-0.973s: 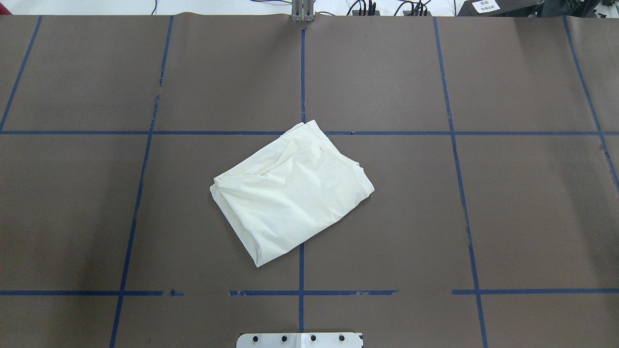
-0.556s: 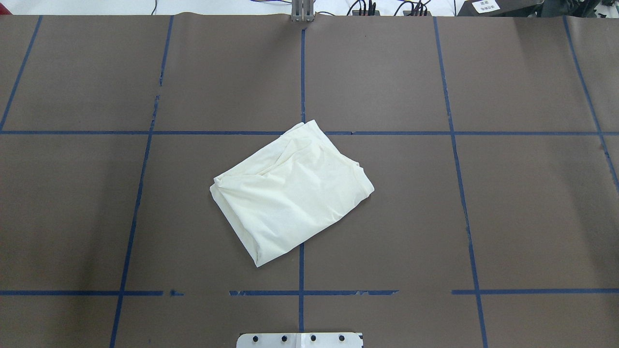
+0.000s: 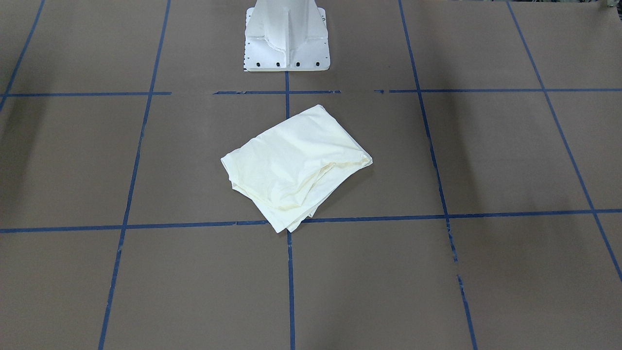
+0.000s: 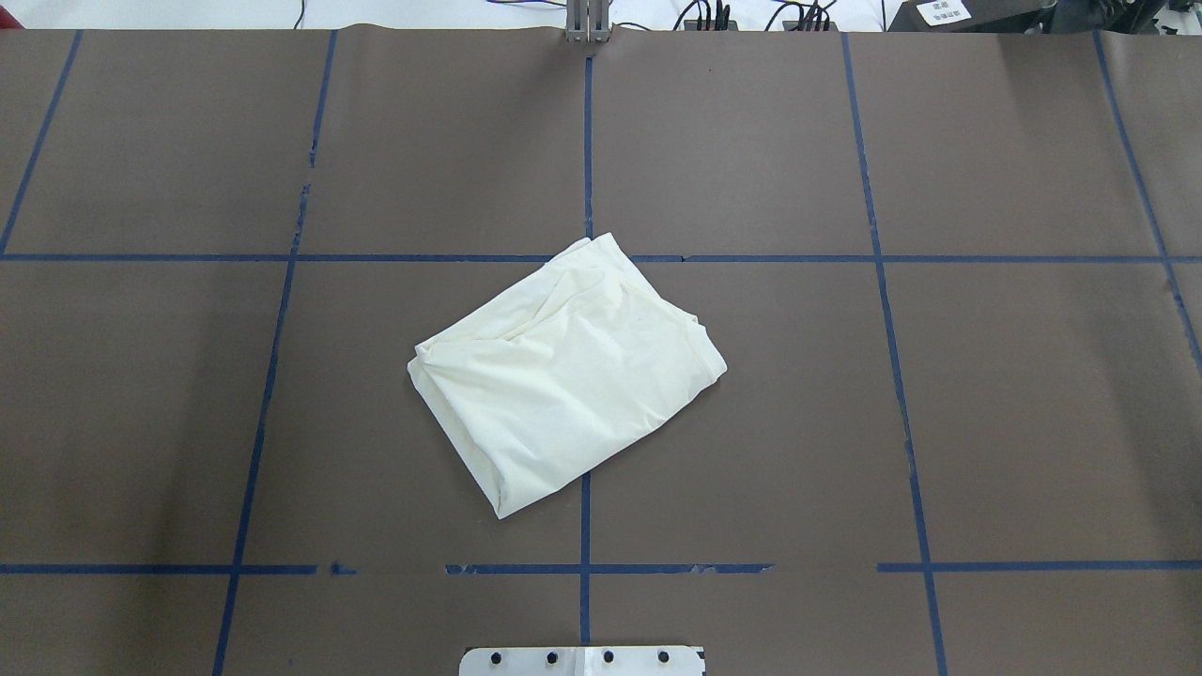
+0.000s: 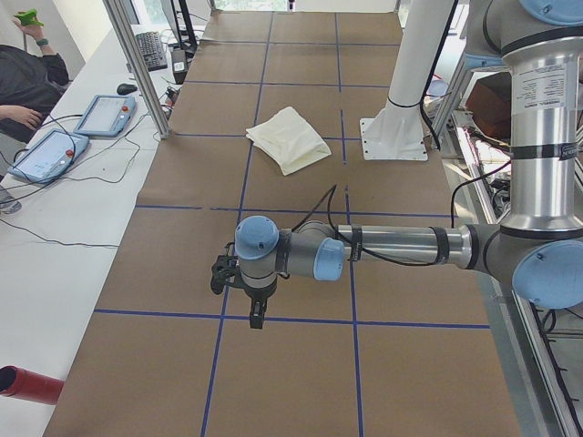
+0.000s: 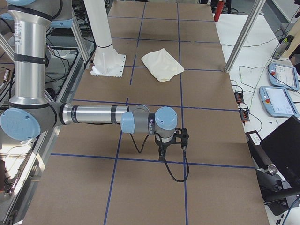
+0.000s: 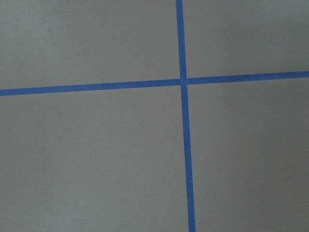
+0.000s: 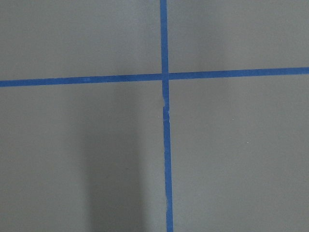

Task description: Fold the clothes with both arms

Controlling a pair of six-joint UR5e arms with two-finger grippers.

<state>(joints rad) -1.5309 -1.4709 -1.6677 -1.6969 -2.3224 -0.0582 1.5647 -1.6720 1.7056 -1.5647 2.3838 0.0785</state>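
Now, shirt (image 4: 563, 376): lies folded into a compact packet near the middle of the table (image 4: 986, 422), plain cream side up, no print showing, askew to the blue tape lines (image 4: 587, 141).
Left arm (image 5: 392, 246): stretched low over the table's left end, well apart from the shirt.
Left gripper (image 5: 256, 319): points down above a tape crossing, holding nothing. I cannot tell whether its fingers are spread or pressed together.
Right arm (image 6: 93, 115): stretched low over the right end, equally well apart from the shirt.
Right gripper (image 6: 161, 154): points down, empty. Its finger state also cannot be told.
Stage: folding looks done or nearly so.
Risk, layers: the far corner shows loose, stacked edges, so a pinch that catches only the top layer would likely peel the packet open.
Risk, timing: uneven lifting by the two arms could drag or twist the soft cloth further off the grid.
Count: one shirt, two arms, two grippers, one white pedestal (image 3: 286, 39), and one person (image 5: 27, 86) at the desk on the table's far side.
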